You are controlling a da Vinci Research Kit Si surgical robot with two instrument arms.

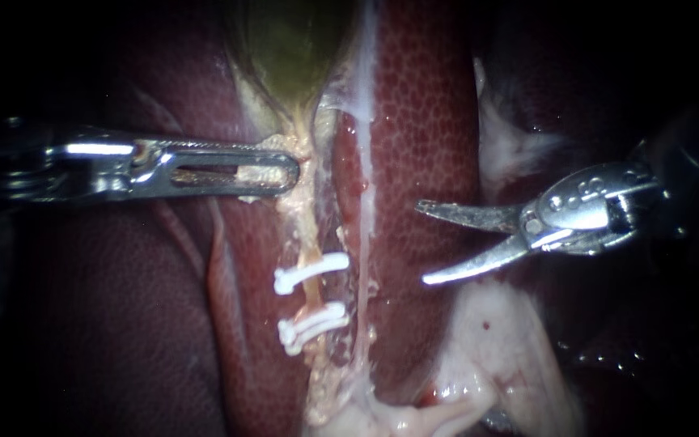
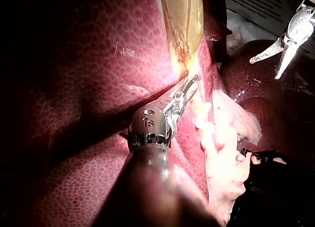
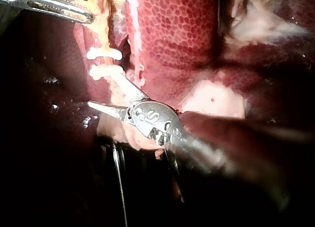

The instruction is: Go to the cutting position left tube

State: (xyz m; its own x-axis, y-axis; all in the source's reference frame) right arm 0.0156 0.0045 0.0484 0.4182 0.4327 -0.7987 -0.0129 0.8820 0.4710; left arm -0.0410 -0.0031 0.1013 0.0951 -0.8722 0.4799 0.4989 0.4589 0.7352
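Lit mid-frame only in endoscope view: bright pool at centre, fading to near-black at left edge, both upper corners and right edge. Wet glints [image 1: 608, 356] lower right, in the dim zone. Left wrist view: pale printed sheet [image 2: 256, 3] lying beyond the liver [image 2: 88, 64], print too blurred to tell. Black material [image 2: 280, 187] near the liver's edge, kind unclear. Right wrist view: deep shadow [image 3: 59, 178] alongside the liver, a few scattered specular spots in it.
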